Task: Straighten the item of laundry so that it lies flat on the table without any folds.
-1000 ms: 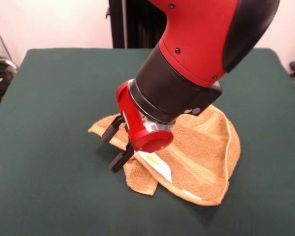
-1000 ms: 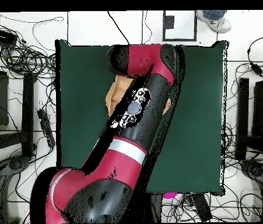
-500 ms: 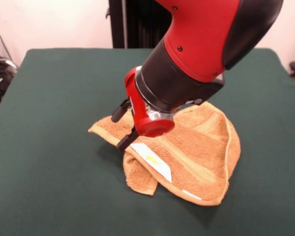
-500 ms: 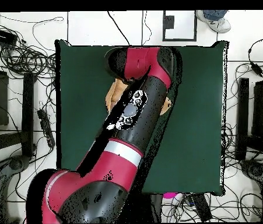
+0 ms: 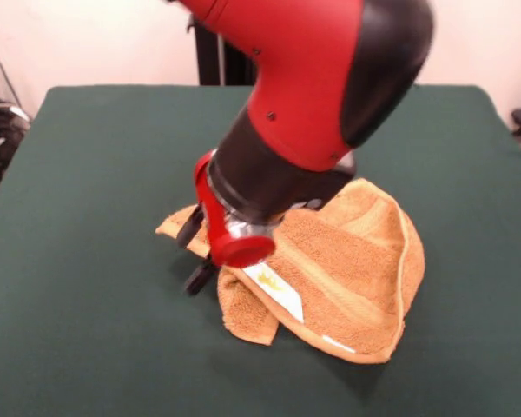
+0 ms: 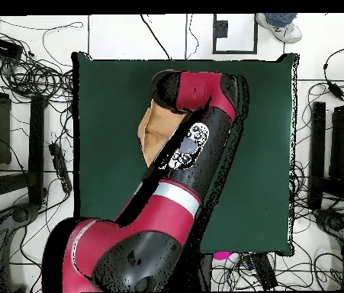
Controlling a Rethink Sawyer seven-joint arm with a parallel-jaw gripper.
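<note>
The towel [image 5: 347, 269] is lying crumpled and folded over on the counter [image 5: 87, 330], soft, light and limp. The pincer [image 5: 194, 254] is hovering spread, empty, at its left corner, likely the best place to grip.

Pincer [image 5: 194, 254] at folded towel's [image 5: 356, 278] left edge, table [image 5: 87, 174].
</note>
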